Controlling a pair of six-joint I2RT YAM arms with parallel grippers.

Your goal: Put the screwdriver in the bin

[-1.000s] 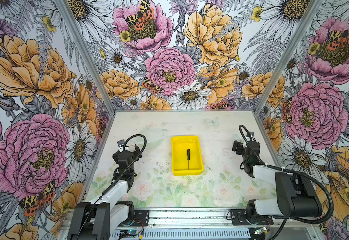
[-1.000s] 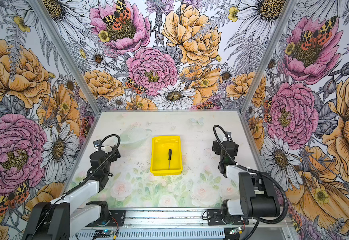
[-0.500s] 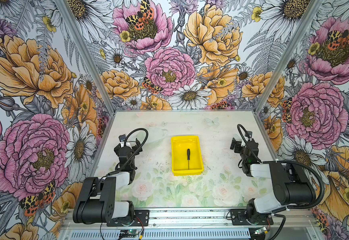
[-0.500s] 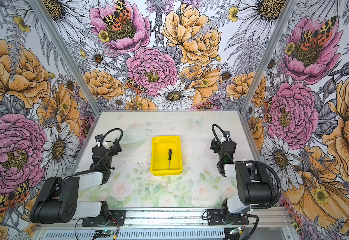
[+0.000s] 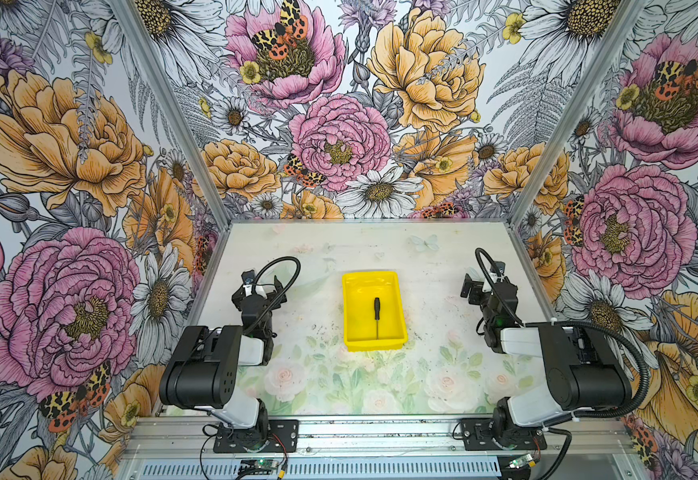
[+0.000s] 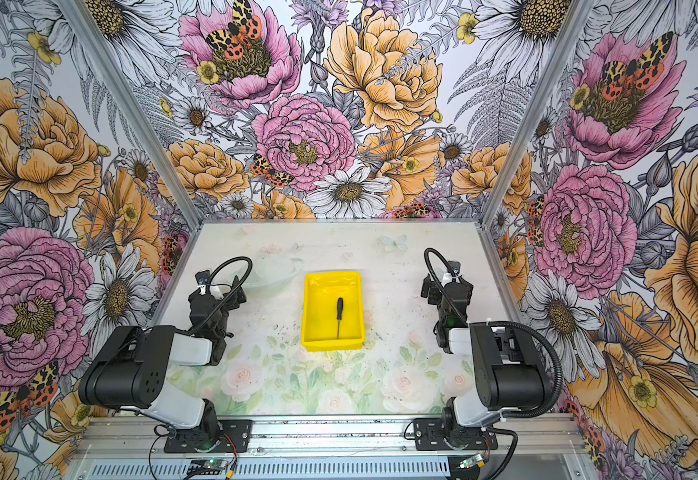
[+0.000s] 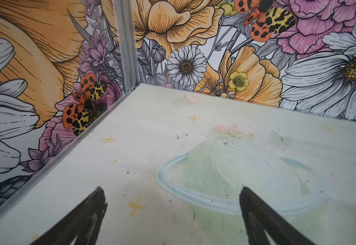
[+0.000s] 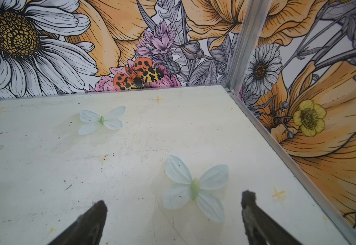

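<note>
Finding the screwdriver [image 5: 377, 318] flat on the floor of the bin [image 5: 349, 316] in both top views, with no part over the rim. Lies lengthwise along the bin's longer side: black handle toward the far edge of the table [image 5: 422, 257], thin shaft toward the near edge, tip close to the near wall without clearly touching it. Sits about midway between the bin's side walls, apart from both.

Seeing the left gripper [image 7: 171, 191] spread wide with nothing between the fingers, only bare table and a faded printed ring [image 7: 194, 197] beneath. Same for the right gripper [image 8: 175, 199]: spread wide, holding nothing, above a printed butterfly [image 8: 194, 188]. Placing neither over the bin: one well off to its left, one well off to its right, each low on its own side of the table and facing a far corner, not the yellow tray.

Putting the bin between the two tools, roughly centred, with neither side clearly nearer. Means looking rightward from the left gripper for the screwdriver and leftward from the right gripper, in each case with the long axis running crosswise to that line of reach.

Judging from this layout: goal of the task met, nothing left to grasp. Probably calls only for keeping clear of the bin in any coming move, since nudging a wall could shift the tool inside.
</note>
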